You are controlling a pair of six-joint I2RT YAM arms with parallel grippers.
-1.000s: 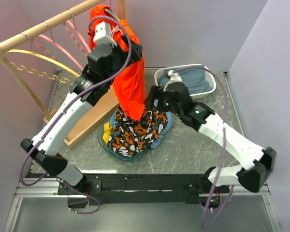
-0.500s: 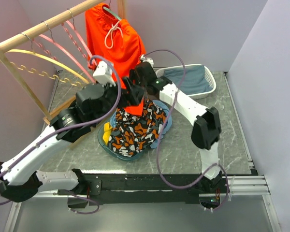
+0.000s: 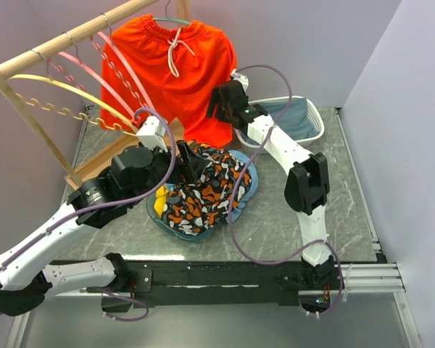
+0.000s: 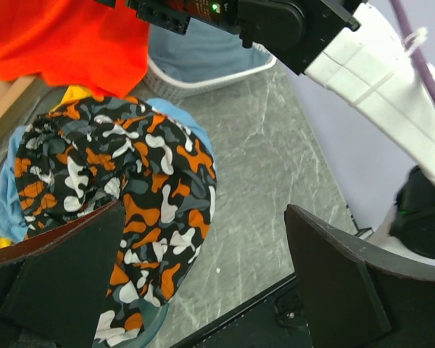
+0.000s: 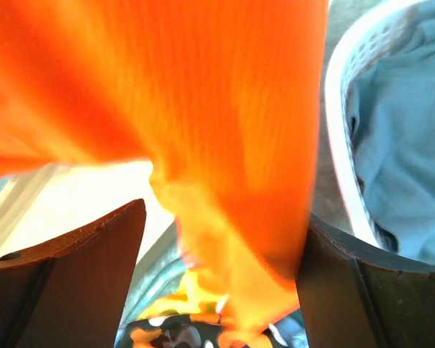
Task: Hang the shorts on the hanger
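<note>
left gripper [image 4: 204,217]: nearest the bases, high over the pile, fingers wide apart, nothing between them
patterned garment [image 4: 130,167]: black-orange-white, heaped on a blue tray [image 3: 248,187] on the grey table [image 3: 283,217], right under the left fingers
right gripper [image 5: 225,214]: further back, arm stretched to the lower right corner of the shorts, fingers spread wide; orange hem hangs in the gap, not pinched; contact with the pads can't be told
white basket [image 3: 316,129]: back right of the table, just beside the right wrist, blue-grey cloth [image 3: 293,119] in it
shorts [image 3: 170,80]: hanging spread flat at the back, waistband up, white drawstring dangling down the front, lower edge just above the pile
hanger [image 3: 181,21]: pale green, only a sliver shows above the waistband, shorts on it, hook up by the wooden rail [image 3: 65,40]
other hangers: pink hangers [image 3: 119,61] and a yellow hanger [image 3: 58,81] on the same rail, left of the shorts
</note>
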